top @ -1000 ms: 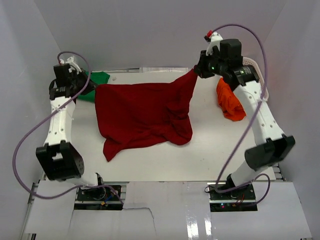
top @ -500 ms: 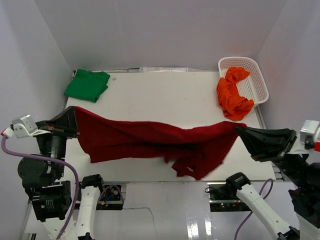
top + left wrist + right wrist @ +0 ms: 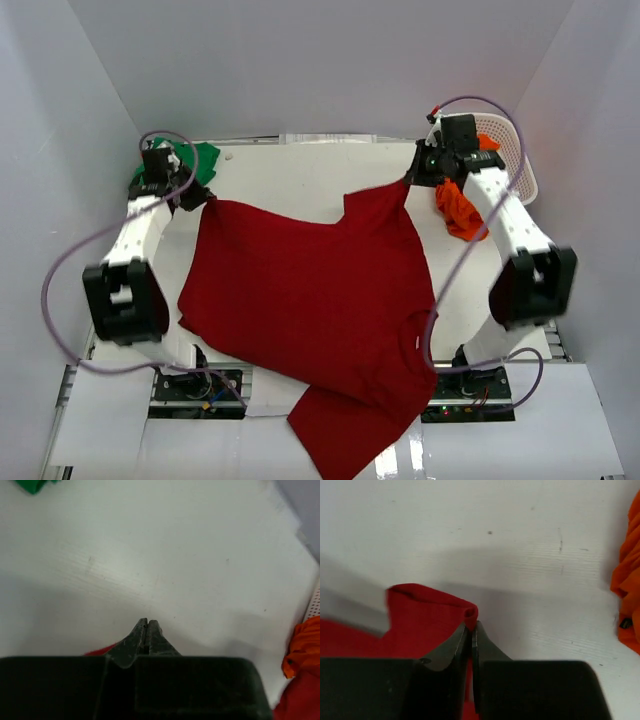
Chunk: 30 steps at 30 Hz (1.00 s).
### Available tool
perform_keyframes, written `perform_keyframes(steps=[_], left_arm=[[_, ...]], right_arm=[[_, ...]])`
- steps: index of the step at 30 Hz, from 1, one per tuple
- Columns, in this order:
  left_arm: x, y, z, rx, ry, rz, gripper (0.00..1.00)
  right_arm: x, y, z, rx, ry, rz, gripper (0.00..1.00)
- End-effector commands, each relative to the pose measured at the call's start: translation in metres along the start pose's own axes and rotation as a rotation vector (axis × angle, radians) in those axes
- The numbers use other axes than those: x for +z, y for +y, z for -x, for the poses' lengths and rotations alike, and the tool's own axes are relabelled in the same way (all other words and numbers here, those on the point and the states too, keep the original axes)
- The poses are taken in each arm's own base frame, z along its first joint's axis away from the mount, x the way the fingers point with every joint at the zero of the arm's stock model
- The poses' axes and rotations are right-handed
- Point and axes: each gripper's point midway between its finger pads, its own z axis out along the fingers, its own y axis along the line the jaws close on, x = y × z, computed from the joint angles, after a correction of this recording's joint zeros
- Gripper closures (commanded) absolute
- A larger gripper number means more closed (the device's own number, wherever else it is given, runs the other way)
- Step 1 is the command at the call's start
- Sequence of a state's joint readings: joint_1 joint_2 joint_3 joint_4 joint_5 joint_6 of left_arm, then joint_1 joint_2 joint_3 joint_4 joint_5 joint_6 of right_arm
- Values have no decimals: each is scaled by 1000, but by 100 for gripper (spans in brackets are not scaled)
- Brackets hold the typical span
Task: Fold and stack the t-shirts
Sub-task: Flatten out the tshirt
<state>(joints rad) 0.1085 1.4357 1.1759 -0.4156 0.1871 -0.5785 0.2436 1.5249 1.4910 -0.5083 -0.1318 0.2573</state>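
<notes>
The dark red t-shirt [image 3: 310, 300] is spread out and held up by its two far corners, its lower end hanging over the table's near edge. My left gripper [image 3: 197, 196] is shut on its far left corner; a sliver of red [image 3: 102, 650] shows beside the shut jaws. My right gripper [image 3: 412, 180] is shut on its far right corner [image 3: 470, 614]. The green t-shirt [image 3: 205, 156] lies folded at the far left, partly behind my left arm. The orange t-shirt [image 3: 456, 205] hangs crumpled out of the basket at the far right.
The white lattice basket [image 3: 512, 150] stands at the far right corner. Grey walls close in the table [image 3: 300, 175] on three sides. Both arms' cables loop over the table's sides.
Both arms swung from the near edge back to the far side, carrying the red shirt with them. The shirt went from a stretched, bunched band to an open spread sheet.
</notes>
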Motion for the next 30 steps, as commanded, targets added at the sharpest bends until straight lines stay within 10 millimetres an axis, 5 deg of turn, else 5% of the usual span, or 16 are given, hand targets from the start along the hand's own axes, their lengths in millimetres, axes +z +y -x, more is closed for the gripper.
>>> perform_keyframes(steps=[1, 3, 6, 7, 8, 9, 12, 14, 16, 17, 18, 20, 21, 24, 25, 30], left_arm=[[35, -53, 78, -32, -60, -137, 100], [49, -81, 110, -70, -57, -224, 100], [21, -145, 198, -44, -227, -424, 100], [-9, -167, 226, -31, -320, -488, 100], [-56, -180, 250, -8, -447, -535, 100], [-99, -199, 275, 35, -609, -632, 100], [-184, -192, 294, 9, -778, -703, 100], [-212, -180, 286, 19, -823, -707, 100], [-221, -153, 248, -4, -839, -650, 100], [-186, -116, 222, -41, -778, -561, 100], [-196, -107, 206, -39, -779, -523, 100], [-161, -76, 175, -40, -683, -419, 100], [-124, -47, 138, -78, -560, -360, 100], [-59, -2, 45, -145, -274, -321, 100], [-42, 10, 18, -163, -174, -311, 100], [-14, 71, -106, -207, 270, -146, 100]], right_arm=[[-18, -7, 98, 24, -128, 129, 92], [11, -13, 130, 26, -123, 205, 92], [-52, 50, 226, -135, -384, 482, 92], [-87, 75, 250, -243, -507, 610, 92], [-80, 70, 246, -224, -505, 650, 92], [-134, 74, 259, -202, -588, 685, 92], [-218, 87, 266, -366, -805, 781, 92], [-235, 92, 259, -394, -804, 775, 92], [-231, 94, 228, -390, -731, 791, 92], [-249, 103, 211, -394, -742, 783, 92], [-205, 73, 189, -290, -684, 698, 92], [-178, 56, 145, -140, -543, 631, 92], [-138, 34, 102, -21, -430, 593, 92], [-97, 15, 22, 144, -284, 506, 92], [-70, 1, -34, 238, -167, 469, 92], [-47, -4, -187, 341, 196, 344, 92]])
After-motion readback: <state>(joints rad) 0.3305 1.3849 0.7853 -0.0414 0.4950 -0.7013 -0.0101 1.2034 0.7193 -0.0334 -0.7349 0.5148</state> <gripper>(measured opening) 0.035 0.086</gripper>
